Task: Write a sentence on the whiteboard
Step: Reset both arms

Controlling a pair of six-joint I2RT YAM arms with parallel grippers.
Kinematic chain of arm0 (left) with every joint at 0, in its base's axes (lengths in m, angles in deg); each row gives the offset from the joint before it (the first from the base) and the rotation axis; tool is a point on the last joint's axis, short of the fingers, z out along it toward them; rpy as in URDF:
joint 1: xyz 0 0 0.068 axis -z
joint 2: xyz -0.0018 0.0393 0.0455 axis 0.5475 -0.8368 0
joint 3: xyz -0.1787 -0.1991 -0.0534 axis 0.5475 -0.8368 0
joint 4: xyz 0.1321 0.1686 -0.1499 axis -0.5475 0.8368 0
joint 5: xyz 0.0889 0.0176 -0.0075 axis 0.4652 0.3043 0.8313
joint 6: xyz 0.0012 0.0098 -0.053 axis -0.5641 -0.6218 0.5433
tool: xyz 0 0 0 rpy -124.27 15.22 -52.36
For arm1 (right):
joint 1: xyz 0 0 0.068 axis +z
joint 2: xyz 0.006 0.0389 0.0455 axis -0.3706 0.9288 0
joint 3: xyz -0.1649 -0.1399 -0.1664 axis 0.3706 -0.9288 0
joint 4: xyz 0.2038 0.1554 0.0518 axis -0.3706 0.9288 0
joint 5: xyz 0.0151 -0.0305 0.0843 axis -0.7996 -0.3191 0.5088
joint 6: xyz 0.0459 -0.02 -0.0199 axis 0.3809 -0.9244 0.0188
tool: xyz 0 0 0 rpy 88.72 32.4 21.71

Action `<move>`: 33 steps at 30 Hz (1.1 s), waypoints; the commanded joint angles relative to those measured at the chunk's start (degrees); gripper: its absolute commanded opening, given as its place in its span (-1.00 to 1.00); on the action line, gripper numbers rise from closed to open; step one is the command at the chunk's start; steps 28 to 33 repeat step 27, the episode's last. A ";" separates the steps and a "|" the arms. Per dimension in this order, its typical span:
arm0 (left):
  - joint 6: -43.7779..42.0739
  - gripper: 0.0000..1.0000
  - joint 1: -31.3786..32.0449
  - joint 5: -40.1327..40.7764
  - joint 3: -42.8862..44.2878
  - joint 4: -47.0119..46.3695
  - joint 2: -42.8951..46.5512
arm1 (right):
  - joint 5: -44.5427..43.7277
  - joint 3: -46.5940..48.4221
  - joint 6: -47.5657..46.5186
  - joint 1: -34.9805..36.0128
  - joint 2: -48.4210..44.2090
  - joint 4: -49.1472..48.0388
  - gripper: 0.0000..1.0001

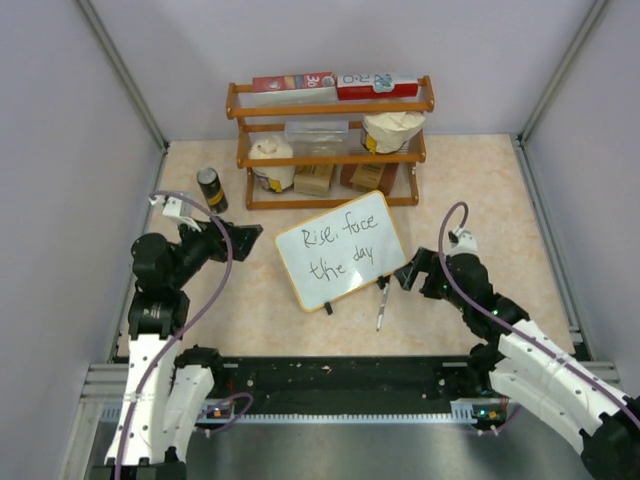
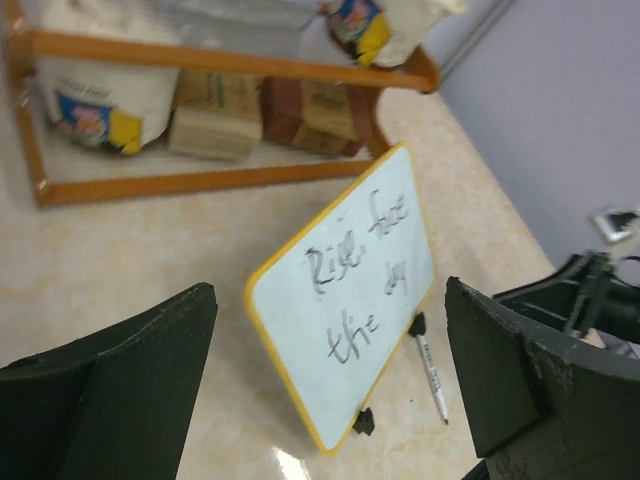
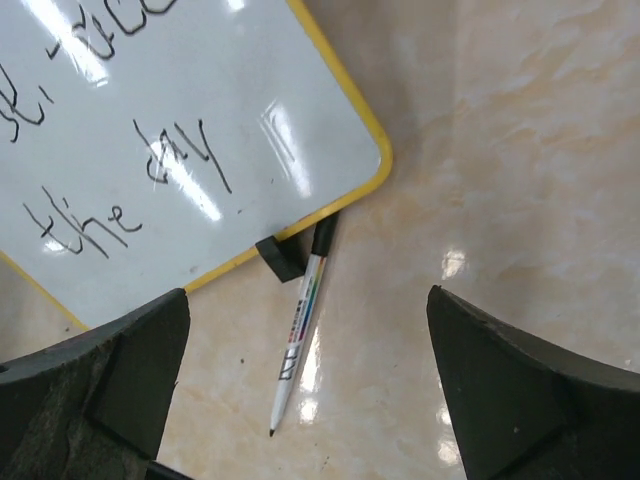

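Overhead, we see the whiteboard standing tilted near the middle of the tabletop, in front of a wooden rack loaded with boxes and bags. The sentence runs across the whiteboard in two black handwritten lines, "Rise, face" above "the day". A pen lies flat on the tabletop just beside the board's lower right edge. A dark can stands left of the rack. The left arm reaches in from the left of the board and the right arm from the right; neither touches it.

Next, from the left wrist, the whiteboard shows at an angle, leaning back on its two black feet, with the sentence blurred but readable. The pen lies past the far foot, and the rack fills the top. The left jaws stand wide apart at the bottom corners with nothing between them.

Lastly, from the right wrist, we look down on the board's lower corner, where "the day" is sharp. One black foot sits under the yellow edge, and the pen lies on the tabletop with its black cap end touching or nearly touching that foot. The right jaws are spread wide on either side of the pen, above it, and hold nothing.
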 commanded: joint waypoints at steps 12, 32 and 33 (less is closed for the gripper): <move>-3.84 0.98 -0.17 22.26 0.12 14.03 -7.86 | -21.80 12.00 -20.79 -0.58 -4.09 1.70 0.97; -7.54 0.94 0.00 26.56 -10.51 0.50 -6.19 | -27.52 -10.04 -45.48 -0.49 -9.45 -39.49 0.98; -7.54 0.94 0.00 26.56 -10.51 0.50 -6.19 | -27.52 -10.04 -45.48 -0.49 -9.45 -39.49 0.98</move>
